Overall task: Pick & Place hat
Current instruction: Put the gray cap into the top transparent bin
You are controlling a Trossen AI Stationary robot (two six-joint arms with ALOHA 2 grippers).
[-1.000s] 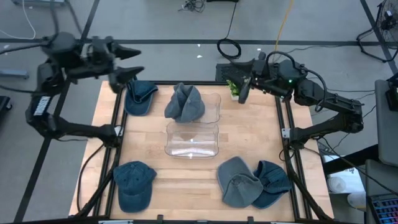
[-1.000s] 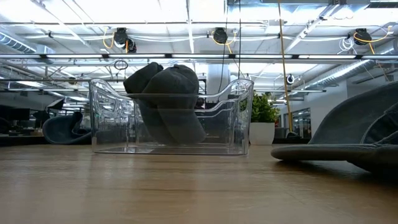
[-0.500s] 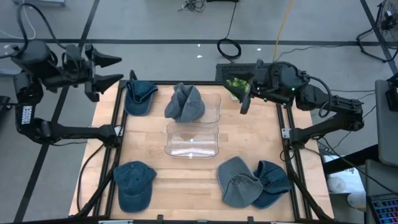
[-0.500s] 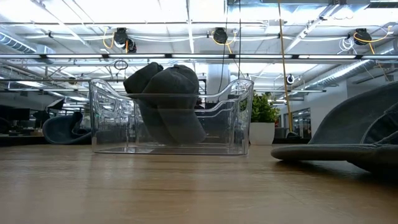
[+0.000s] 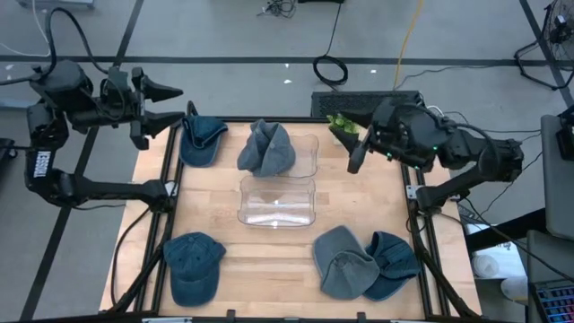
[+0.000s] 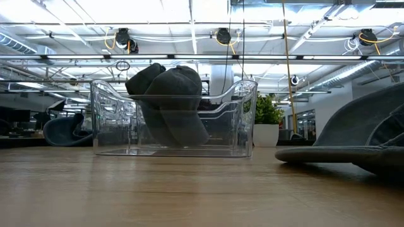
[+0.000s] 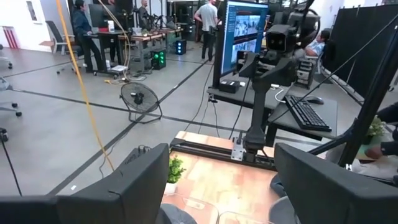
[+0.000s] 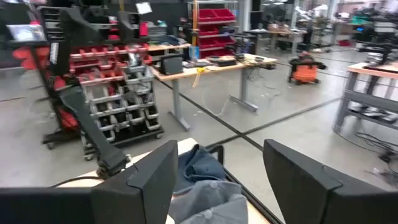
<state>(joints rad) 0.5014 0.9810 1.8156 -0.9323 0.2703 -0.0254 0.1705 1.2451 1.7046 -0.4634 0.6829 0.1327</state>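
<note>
The left hand (image 5: pixel 170 101) hangs with its two dark fingers spread apart and nothing between them, just off the tabletop's far left corner. Over the last second it has swung outward from above that corner and now edges back toward it. Just beyond its fingertips lies a dark blue denim cap (image 5: pixel 202 139), flat on the pale wooden tabletop (image 5: pixel 359 202). That cap looks like the nearest candidate for a pick, though the hand is not yet over it.

The right hand (image 5: pixel 356 152), fingers also parted and empty, has come inward from beside the small green potted plant (image 5: pixel 340 125) and now hovers over the tabletop's far right part. Toward the middle from it sits the clear plastic two-compartment bin (image 5: pixel 278 184). A grey cap (image 5: pixel 266 148) is already bundled in the compartment closest to both hands; the other compartment is bare.

Well away from both hands, along the opposite edge, lie another blue denim cap (image 5: pixel 194 265), a grey cap lying flat (image 5: pixel 343 263) and a dark blue cap overlapping it (image 5: pixel 392 260).

With one hat binned and both hands empty, the arms seem to be between placements, repositioning for the next pick.
</note>
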